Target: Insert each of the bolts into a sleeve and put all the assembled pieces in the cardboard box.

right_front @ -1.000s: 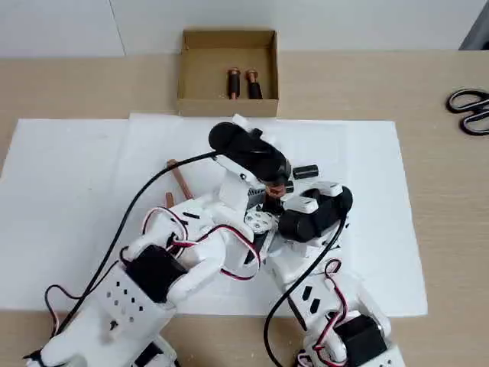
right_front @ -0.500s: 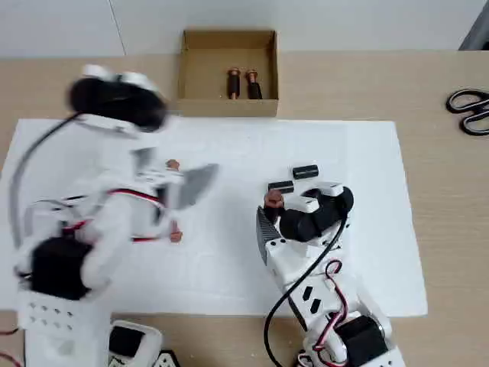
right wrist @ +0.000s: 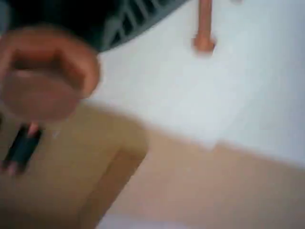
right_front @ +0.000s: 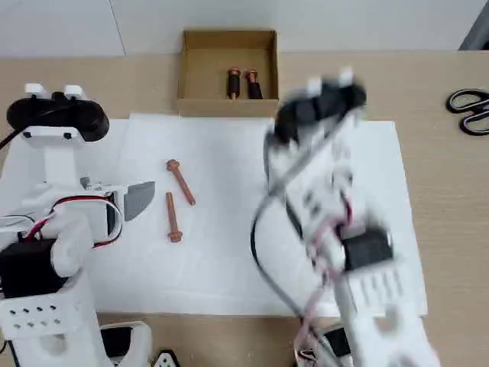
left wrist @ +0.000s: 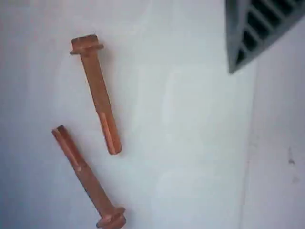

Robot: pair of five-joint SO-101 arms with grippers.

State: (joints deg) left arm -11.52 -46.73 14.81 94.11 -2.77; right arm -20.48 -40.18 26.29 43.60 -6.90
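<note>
Two arms stand over a white sheet spread on the bench. At the left edge of the sheet the left arm rises from its base. The left pincer hangs over the paper with nothing in it; whether it is apart or together I cannot tell.

Just to its right two loose bolts lie flat on the sheet, near each other but apart. The farther bolt lies slanted with its head toward the box side. The nearer bolt lies almost straight with its head toward the robot. The left wrist view looks down on both: the farther bolt and the nearer bolt.

Beyond the sheet's far edge sits the cardboard box. Two assembled pieces lie side by side in it, one and the other.

To the right, the right arm stretches blurred across the sheet toward the box. The right pincer is clamped on a held bolt, whose copper head looms close and blurred in the right wrist view.

At the far right edge scissors lie on the bare bench.
</note>
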